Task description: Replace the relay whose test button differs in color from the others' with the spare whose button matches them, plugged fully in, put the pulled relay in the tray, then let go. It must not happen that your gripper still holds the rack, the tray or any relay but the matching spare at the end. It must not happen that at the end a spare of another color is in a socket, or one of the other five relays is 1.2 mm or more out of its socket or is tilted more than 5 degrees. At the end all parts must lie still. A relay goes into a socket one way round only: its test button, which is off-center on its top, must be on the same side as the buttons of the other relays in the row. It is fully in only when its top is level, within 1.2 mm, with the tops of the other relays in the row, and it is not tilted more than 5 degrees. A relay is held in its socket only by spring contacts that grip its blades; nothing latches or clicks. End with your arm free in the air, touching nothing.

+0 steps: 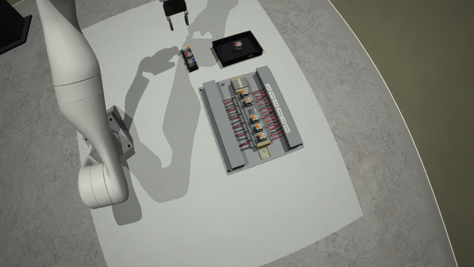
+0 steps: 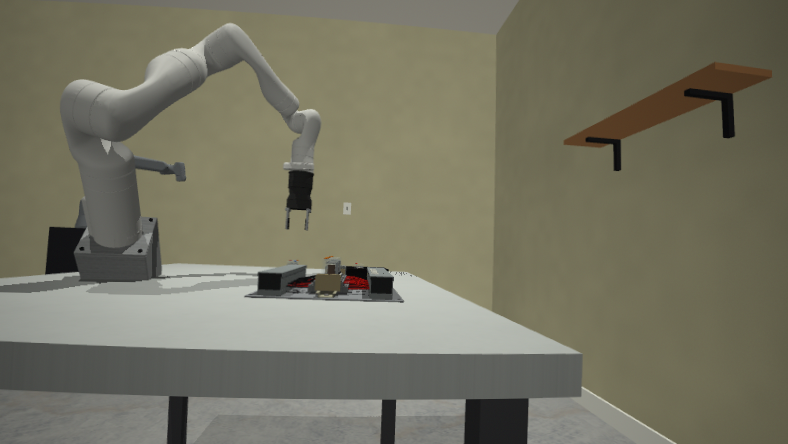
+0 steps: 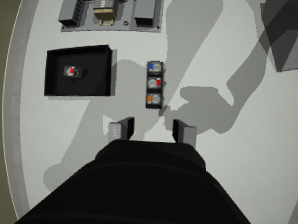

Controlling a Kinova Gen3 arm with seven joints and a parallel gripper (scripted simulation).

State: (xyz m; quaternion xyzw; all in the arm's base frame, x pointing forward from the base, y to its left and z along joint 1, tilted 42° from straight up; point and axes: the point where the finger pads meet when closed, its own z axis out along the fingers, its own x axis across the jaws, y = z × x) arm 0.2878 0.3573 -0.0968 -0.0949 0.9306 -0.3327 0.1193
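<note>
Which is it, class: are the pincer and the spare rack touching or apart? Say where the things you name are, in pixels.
Apart. The exterior view shows the pincer [image 1: 179, 26] [image 2: 297, 228] [image 3: 153, 126] hanging high above the tabletop, where the spare rack [image 1: 193, 70] [image 3: 155, 107] sits.

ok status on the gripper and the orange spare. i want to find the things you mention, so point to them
gripper [image 1: 179, 27] [image 2: 296, 219] [image 3: 153, 126] open, nothing held; orange spare [image 1: 186, 49] [image 3: 153, 99] in rack [image 1: 193, 69] [image 3: 154, 107]; pulled relay [image 1: 237, 46] [image 3: 72, 72] in tray [image 1: 225, 62] [image 3: 52, 91]; nothing seen blocking

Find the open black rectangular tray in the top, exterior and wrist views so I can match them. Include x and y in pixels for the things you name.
Top: the tray [image 1: 228, 55] [image 2: 356, 270] [image 3: 92, 86] is just above centre, beyond the panel.
Exterior: slightly left of centre, below mid-height, partly hidden behind the panel.
Wrist: upper left, red-buttoned relay [image 1: 237, 46] [image 3: 72, 72] inside.
Shared landmark: the flat grey panel with two long grey ducts [image 1: 224, 124] [image 2: 282, 276] [image 3: 145, 13].
</note>
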